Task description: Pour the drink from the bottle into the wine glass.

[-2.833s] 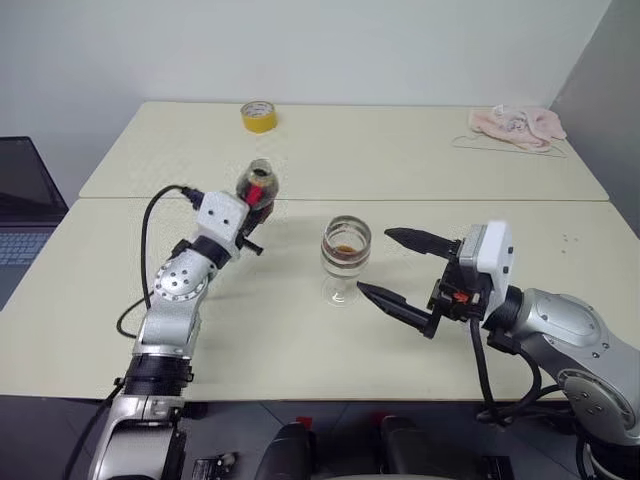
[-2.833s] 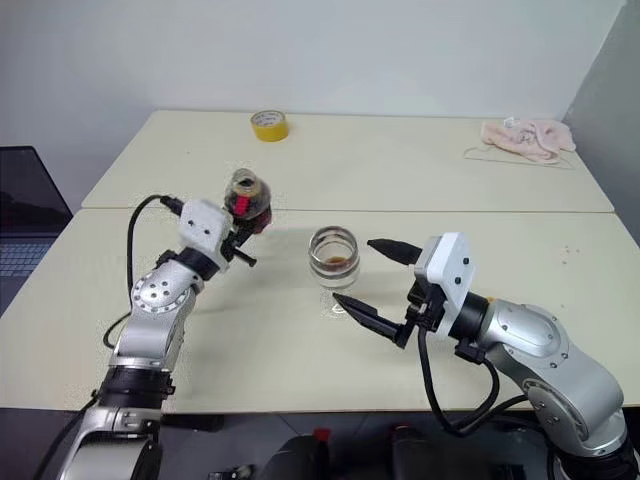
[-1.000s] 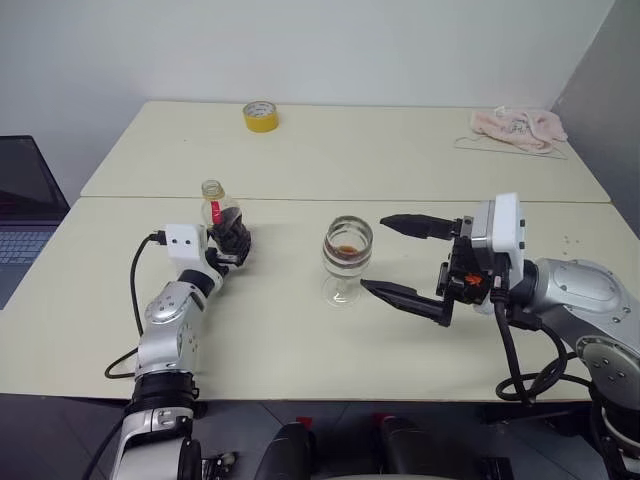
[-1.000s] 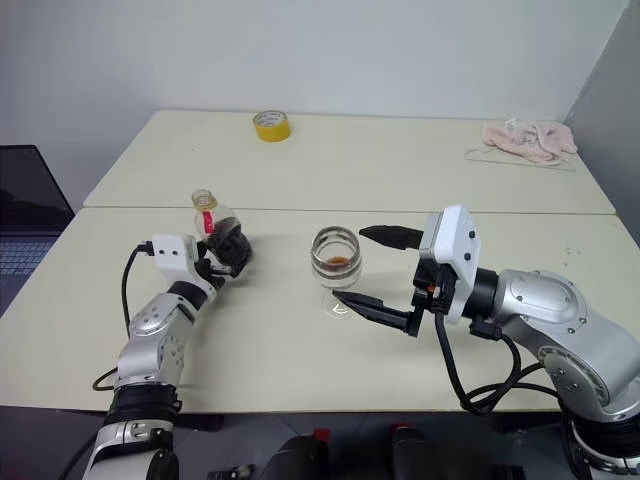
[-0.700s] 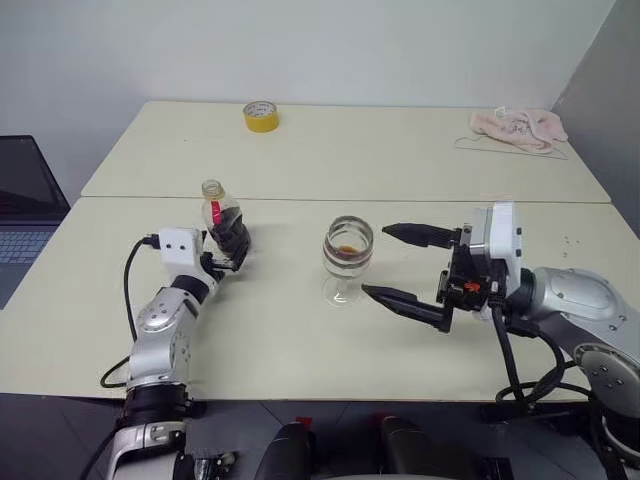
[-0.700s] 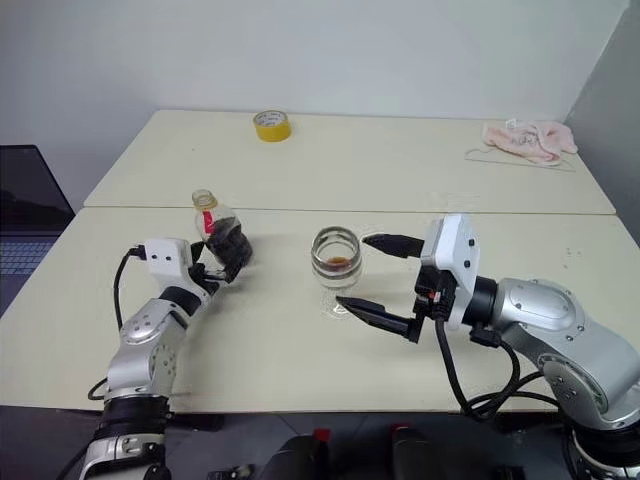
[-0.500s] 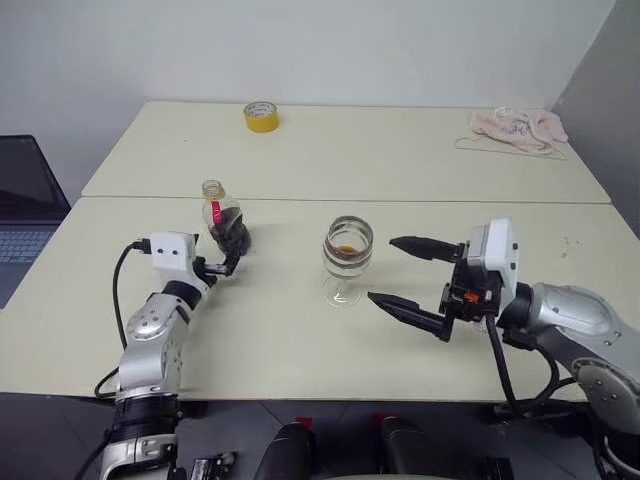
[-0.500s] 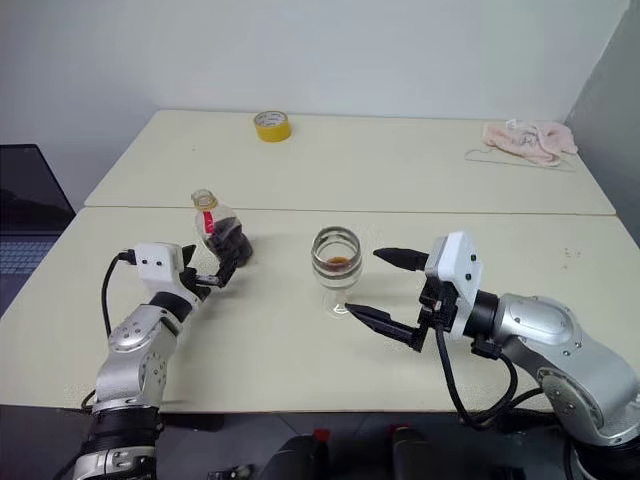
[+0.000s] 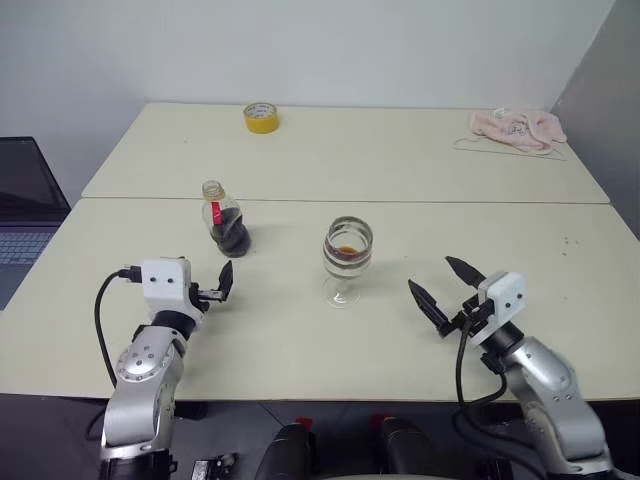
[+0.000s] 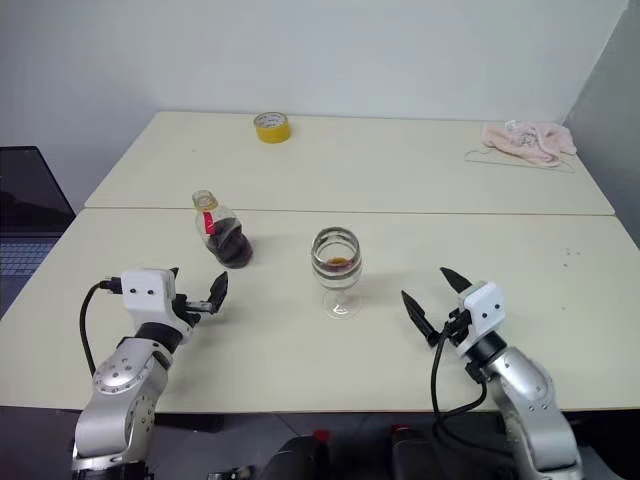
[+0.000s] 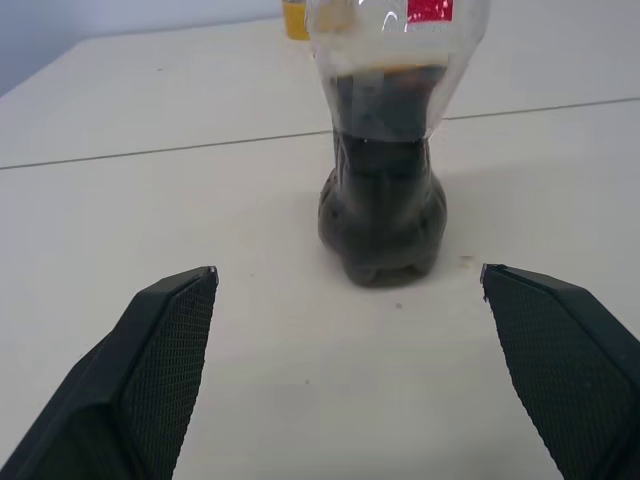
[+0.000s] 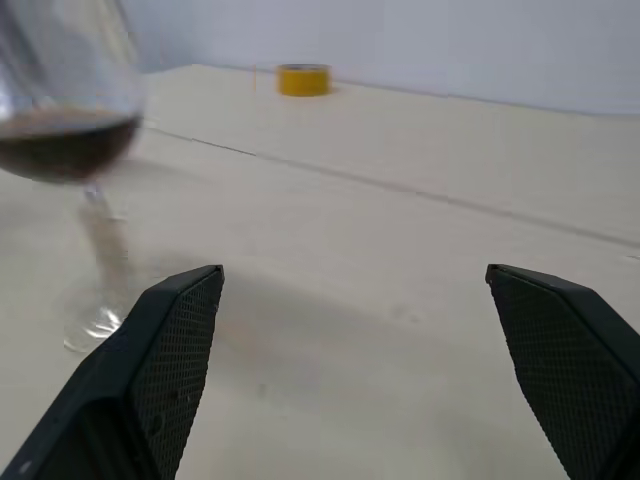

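On the cream table (image 9: 300,340), bottle (image 9: 226,222) and wine glass (image 9: 346,258) stand free, both tools (image 9: 222,283) (image 9: 448,292) released.

Legible text, brands, numbers, signs: none on any item.

Small squat clear plastic bottle (image 9: 228,222) with dark brown drink: red label strip at the neck (image 11: 430,10), no lettering readable on it.

Yellow tape roll (image 9: 259,116): no print discernible.
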`<act>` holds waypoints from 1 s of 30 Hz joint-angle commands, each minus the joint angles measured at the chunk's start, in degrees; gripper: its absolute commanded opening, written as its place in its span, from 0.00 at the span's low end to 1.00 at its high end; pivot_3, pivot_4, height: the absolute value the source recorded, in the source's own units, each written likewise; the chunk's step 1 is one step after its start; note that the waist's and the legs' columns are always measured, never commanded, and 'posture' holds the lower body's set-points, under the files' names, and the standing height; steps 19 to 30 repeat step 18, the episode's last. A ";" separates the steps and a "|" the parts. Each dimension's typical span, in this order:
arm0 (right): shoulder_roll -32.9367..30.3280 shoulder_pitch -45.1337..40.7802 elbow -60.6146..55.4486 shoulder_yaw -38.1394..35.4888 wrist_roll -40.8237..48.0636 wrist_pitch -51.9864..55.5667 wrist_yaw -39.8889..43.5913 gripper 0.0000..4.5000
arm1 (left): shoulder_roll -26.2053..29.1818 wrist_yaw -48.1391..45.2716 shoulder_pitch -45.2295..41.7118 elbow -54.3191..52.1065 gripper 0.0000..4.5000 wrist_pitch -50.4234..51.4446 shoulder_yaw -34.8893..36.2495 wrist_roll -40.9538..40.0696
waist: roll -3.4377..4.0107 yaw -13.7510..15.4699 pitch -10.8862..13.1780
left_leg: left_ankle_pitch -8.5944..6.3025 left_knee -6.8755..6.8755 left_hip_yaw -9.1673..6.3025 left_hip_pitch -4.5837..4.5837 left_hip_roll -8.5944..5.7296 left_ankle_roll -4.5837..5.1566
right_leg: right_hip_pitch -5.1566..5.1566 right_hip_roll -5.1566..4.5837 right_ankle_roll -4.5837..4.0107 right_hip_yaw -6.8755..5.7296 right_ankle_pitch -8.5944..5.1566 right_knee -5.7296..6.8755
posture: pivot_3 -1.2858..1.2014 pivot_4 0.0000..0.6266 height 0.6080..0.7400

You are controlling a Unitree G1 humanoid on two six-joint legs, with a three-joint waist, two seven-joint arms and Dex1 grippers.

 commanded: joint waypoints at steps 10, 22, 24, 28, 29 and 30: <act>7.75 3.12 3.84 -1.67 -7.40 -10.47 -10.49 1.00 | -4.17 2.14 8.01 -7.88 0.99 -7.32 -2.91 4.65 | 0.08 -0.04 -0.05 | -0.01 -0.02 0.02 0.04 0.01 0.01 | 0.03 0.01 -0.01 0.02 -0.01 0.00 | 0.52 0.24 1.00; 6.78 4.57 4.62 -1.04 -7.12 -11.29 -9.68 1.00 | -5.09 2.53 9.50 -6.86 0.99 -9.84 -2.17 4.78 | 0.09 -0.07 -0.05 | -0.02 -0.03 0.05 0.05 0.00 0.03 | 0.05 0.01 0.00 0.03 -0.01 -0.01 | 0.52 0.24 1.00; 6.78 4.57 4.62 -1.04 -7.12 -11.29 -9.68 1.00 | -5.09 2.53 9.50 -6.86 0.99 -9.84 -2.17 4.78 | 0.09 -0.07 -0.05 | -0.02 -0.03 0.05 0.05 0.00 0.03 | 0.05 0.01 0.00 0.03 -0.01 -0.01 | 0.52 0.24 1.00; 6.78 4.57 4.62 -1.04 -7.12 -11.29 -9.68 1.00 | -5.09 2.53 9.50 -6.86 0.99 -9.84 -2.17 4.78 | 0.09 -0.07 -0.05 | -0.02 -0.03 0.05 0.05 0.00 0.03 | 0.05 0.01 0.00 0.03 -0.01 -0.01 | 0.52 0.24 1.00; 6.78 4.57 4.62 -1.04 -7.12 -11.29 -9.68 1.00 | -5.09 2.53 9.50 -6.86 0.99 -9.84 -2.17 4.78 | 0.09 -0.07 -0.05 | -0.02 -0.03 0.05 0.05 0.00 0.03 | 0.05 0.01 0.00 0.03 -0.01 -0.01 | 0.52 0.24 1.00; 6.78 4.57 4.62 -1.04 -7.12 -11.29 -9.68 1.00 | -5.09 2.53 9.50 -6.86 0.99 -9.84 -2.17 4.78 | 0.09 -0.07 -0.05 | -0.02 -0.03 0.05 0.05 0.00 0.03 | 0.05 0.01 0.00 0.03 -0.01 -0.01 | 0.52 0.24 1.00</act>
